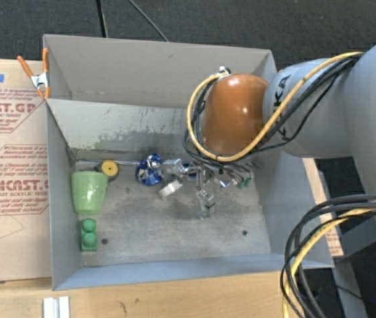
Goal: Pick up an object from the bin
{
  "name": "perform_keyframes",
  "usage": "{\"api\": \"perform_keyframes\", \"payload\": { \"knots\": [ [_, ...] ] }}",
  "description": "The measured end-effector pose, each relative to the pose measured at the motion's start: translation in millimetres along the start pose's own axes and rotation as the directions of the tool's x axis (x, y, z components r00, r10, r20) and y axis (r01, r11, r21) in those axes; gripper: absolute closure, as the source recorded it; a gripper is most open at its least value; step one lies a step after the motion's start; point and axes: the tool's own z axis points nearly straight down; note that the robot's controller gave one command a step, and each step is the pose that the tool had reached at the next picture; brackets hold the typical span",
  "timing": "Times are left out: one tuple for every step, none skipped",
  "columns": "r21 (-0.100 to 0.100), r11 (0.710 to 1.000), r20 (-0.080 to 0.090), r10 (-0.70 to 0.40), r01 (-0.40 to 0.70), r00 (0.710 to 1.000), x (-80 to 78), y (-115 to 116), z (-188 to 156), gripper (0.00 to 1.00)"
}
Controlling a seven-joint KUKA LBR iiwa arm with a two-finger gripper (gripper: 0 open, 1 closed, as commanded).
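In the middle of the bin point(141, 78), the claw point(205, 197) hangs low (wide or narrow, I cannot tell), just right of a small white block point(169, 189); it could bump the block away.

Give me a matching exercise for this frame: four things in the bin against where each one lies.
Things: 1 green cup; 2 yellow disc; 3 blue crumpled object; 4 small green block.
Places: A near-left corner of the bin; B of the four, closest to the gripper; C against the left wall, midway; D beside the cup, toward the back wall.
Pairs: 1-C; 2-D; 3-B; 4-A.
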Motion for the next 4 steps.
{"api": "perform_keyframes", "payload": {
  "knots": [
    [-0.001, 0.998, 0.0, 0.064, -0.064, 0.998, 0.9, -1.4, -7.5, 0.0],
    [-0.001, 1.0, 0.002, 0.013, -0.013, 1.0, 4.0, 2.2, 31.2, 0.0],
    [-0.001, 1.0, 0.002, 0.014, -0.014, 1.0, 2.7, 2.6, 30.6, 0.0],
    [-0.002, 1.0, 0.001, 0.014, -0.014, 1.0, 1.8, 2.8, 28.6, 1.0]
  ]
}}
